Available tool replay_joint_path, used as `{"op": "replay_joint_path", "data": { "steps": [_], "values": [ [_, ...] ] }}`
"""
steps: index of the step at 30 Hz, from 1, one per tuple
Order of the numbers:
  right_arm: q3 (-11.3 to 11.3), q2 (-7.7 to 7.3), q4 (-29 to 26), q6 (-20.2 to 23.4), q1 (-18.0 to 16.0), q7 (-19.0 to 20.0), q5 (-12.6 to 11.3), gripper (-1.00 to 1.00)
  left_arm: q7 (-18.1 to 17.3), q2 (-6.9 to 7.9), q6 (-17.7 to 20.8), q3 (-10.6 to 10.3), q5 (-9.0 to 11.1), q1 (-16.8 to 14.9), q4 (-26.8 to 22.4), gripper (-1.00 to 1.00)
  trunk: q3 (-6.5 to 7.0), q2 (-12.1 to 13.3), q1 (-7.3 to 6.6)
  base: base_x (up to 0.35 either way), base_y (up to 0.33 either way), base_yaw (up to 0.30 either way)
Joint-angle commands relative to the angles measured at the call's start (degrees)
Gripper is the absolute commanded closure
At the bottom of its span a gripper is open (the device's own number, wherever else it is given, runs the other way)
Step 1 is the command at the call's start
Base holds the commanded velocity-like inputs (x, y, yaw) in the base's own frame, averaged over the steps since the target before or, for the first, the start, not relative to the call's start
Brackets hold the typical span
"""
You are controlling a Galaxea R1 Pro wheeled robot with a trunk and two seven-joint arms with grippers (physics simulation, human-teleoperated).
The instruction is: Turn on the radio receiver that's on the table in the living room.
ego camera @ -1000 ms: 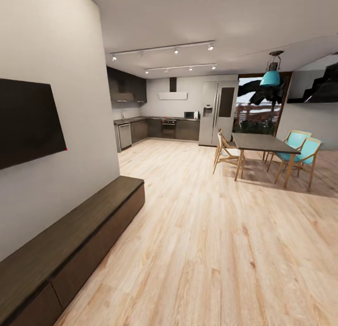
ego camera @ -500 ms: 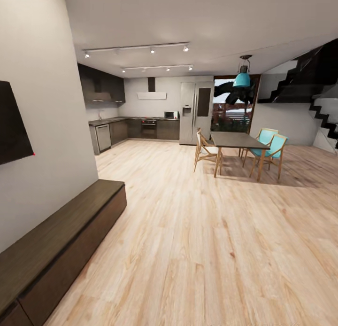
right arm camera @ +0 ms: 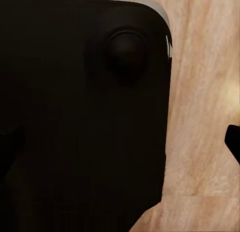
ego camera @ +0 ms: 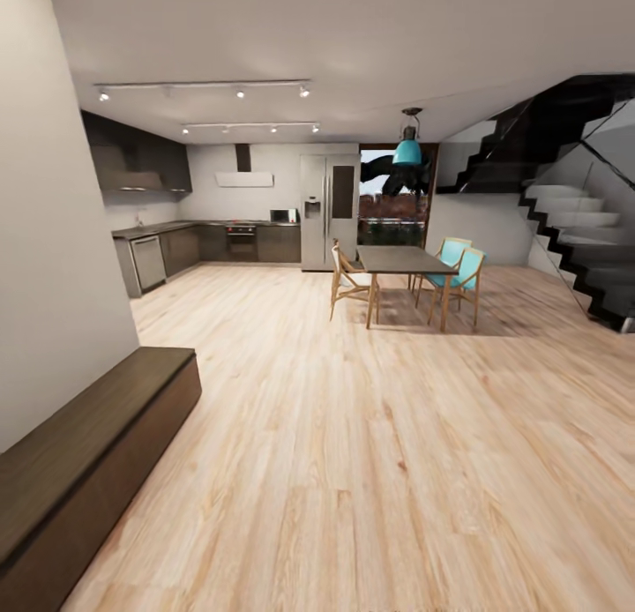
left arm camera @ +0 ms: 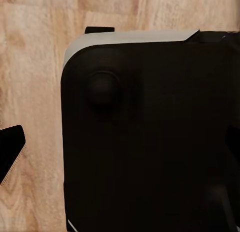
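The radio receiver and the low glossy table it stands on are out of view. The head view looks over a light wood plank floor (ego camera: 353,436) toward a kitchen and dining area. In the left wrist view, a dark fingertip (left arm camera: 11,151) of the left gripper juts in beside my black base (left arm camera: 150,142), above the floor. In the right wrist view, a dark fingertip (right arm camera: 233,142) of the right gripper pokes in beside the same black body (right arm camera: 80,117). Neither view lets me judge how the jaws stand.
A long dark brown low cabinet (ego camera: 79,471) runs along the white wall at the left. Ahead stand a dining table (ego camera: 401,259) with teal chairs (ego camera: 465,275), a fridge (ego camera: 328,211) and kitchen counters (ego camera: 168,246). A black staircase (ego camera: 573,233) rises at the right.
The whole head view has swung to the right: the wall TV has slid out at the left and the staircase has come in at the right. The camera turned, not the furniture.
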Motion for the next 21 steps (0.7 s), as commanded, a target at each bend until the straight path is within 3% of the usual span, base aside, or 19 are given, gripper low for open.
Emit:
{"op": "replay_joint_path", "data": {
  "steps": [1, 21],
  "values": [
    [0.0, 0.0, 0.0, 0.0, 0.0, 0.0, 0.0, -1.0, -0.01, 0.01, 0.0, 0.0, 0.0, 0.0, 0.0, -1.0, 0.0, 0.0, 0.0, 0.0, 0.0, -0.286],
    [-0.09, 0.0, 0.0, 0.0, 0.0, 0.0, -0.09, -1.0, 0.14, 0.16, 0.0, 0.0, 0.01, 0.0, 0.0, -1.0, 0.0, 0.0, 0.0, 0.0, 0.0, -0.286]
  ]
}}
